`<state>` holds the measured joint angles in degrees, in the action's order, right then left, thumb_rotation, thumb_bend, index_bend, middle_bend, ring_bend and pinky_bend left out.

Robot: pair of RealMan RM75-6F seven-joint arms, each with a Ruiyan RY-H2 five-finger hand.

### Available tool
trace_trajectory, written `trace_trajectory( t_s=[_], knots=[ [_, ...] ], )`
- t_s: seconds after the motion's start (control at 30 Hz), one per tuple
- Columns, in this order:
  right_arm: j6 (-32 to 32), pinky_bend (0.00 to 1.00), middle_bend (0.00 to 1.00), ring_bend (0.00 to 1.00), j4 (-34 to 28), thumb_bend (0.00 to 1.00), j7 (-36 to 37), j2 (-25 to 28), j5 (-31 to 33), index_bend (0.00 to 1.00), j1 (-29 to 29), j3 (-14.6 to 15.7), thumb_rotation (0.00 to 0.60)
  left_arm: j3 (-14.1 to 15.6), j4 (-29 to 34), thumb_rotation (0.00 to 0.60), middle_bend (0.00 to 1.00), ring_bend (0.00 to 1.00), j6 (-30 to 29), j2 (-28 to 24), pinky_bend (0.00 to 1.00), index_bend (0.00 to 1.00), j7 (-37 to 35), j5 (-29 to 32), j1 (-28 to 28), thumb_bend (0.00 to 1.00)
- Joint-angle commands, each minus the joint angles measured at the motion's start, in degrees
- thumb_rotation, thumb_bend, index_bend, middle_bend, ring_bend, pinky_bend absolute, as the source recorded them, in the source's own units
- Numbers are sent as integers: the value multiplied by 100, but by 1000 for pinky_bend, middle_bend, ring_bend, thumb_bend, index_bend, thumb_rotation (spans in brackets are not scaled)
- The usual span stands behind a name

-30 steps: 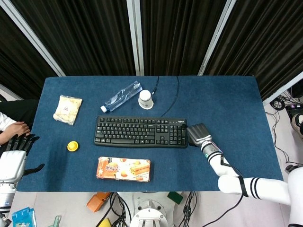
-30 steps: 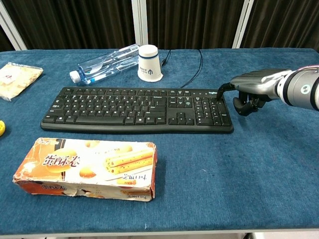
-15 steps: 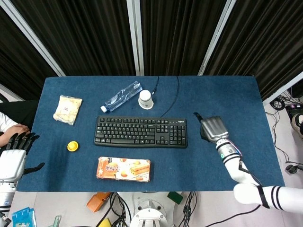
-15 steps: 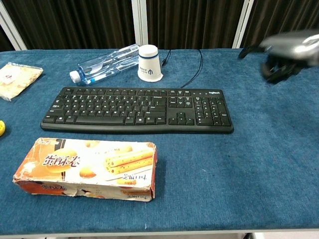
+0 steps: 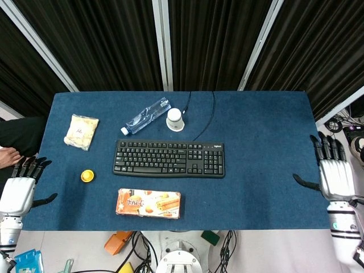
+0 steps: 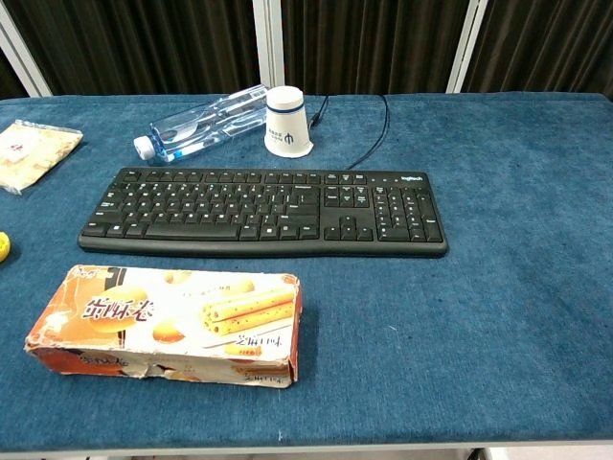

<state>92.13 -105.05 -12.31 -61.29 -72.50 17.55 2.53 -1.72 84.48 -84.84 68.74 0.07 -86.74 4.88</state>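
Blue-clothed table (image 5: 267, 119) before dark curtains | left hand (image 5: 18, 190) and right hand (image 5: 335, 176) held spread, empty, off opposite edges | keyboard (image 5: 169, 158) lies mid-table, untouched | risk: its cable (image 5: 206, 122) could be snagged, paper cup (image 5: 175, 119) toppled, on a careless reach.

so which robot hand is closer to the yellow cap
Left. The left robot hand sits open off the table's left edge, a short way left of the yellow cap. The right robot hand is open off the far right edge.
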Motion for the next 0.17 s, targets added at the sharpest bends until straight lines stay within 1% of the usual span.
trace_trajectory(
  t_s=[0.03, 0.1, 0.17],
  knots=[
    [228, 0, 0, 0, 315, 227, 467, -17, -415, 0, -461, 267, 477, -2, 4, 600, 135, 69, 14, 3, 0, 173, 4, 1, 11, 115],
    [190, 0, 0, 0, 360, 228, 547, -20, -544, 0, -538, 306, 479, -5, 11, 600, 136, 69, 15, 6, 0, 173, 9, -8, 23, 115],
    [145, 0, 0, 0, 389, 228, 574, -16, -686, 0, -579, 283, 479, -7, 21, 600, 135, 69, 2, 1, 0, 173, 14, -28, 31, 115]
  ],
)
